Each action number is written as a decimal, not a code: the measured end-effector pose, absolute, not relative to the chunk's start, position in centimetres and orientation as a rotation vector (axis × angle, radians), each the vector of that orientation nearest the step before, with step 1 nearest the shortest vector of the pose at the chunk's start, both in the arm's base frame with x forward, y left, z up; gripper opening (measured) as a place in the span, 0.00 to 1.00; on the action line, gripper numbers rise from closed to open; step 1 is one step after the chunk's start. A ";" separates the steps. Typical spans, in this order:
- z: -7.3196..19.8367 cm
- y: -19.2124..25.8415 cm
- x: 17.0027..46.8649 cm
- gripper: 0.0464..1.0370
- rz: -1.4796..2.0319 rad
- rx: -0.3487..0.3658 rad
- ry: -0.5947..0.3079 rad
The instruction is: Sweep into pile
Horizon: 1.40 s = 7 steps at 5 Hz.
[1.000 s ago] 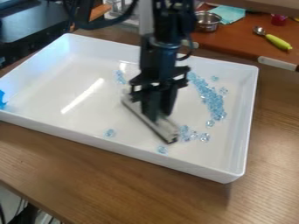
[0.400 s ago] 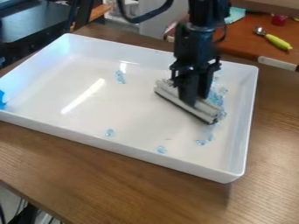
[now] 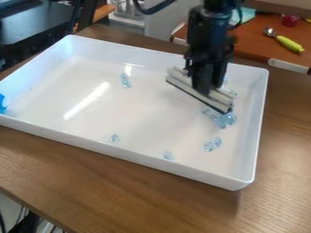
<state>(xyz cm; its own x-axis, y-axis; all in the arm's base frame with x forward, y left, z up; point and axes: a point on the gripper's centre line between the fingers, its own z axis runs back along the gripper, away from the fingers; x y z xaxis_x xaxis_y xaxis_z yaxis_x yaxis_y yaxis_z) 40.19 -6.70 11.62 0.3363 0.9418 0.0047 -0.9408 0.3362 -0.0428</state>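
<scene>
The fingers of the black two-finger gripper (image 3: pixel 206 91) are closed on a long, pale bar with a dark lower edge (image 3: pixel 182 83), slanted over the right part of the white rectangular tray (image 3: pixel 142 120). Just beside the bar's near end lies a cluster of clear light-blue plastic-looking pieces (image 3: pixel 224 119), partly hidden by it. The pile seems well begun but unfinished: a small group (image 3: pixel 213 144) sits nearer the front wall, two small clumps (image 3: pixel 113 138) (image 3: pixel 168 155) lie along that wall, and another (image 3: pixel 125 80) rests well apart, towards the back; all likely need sweeping in.
</scene>
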 end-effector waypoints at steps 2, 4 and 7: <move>17.3 -2.8 36.1 0.29 1.269 -0.157 -0.041; 15.8 1.9 29.4 0.29 1.356 -0.152 -0.045; 11.5 1.2 27.3 0.29 1.489 -0.156 -0.073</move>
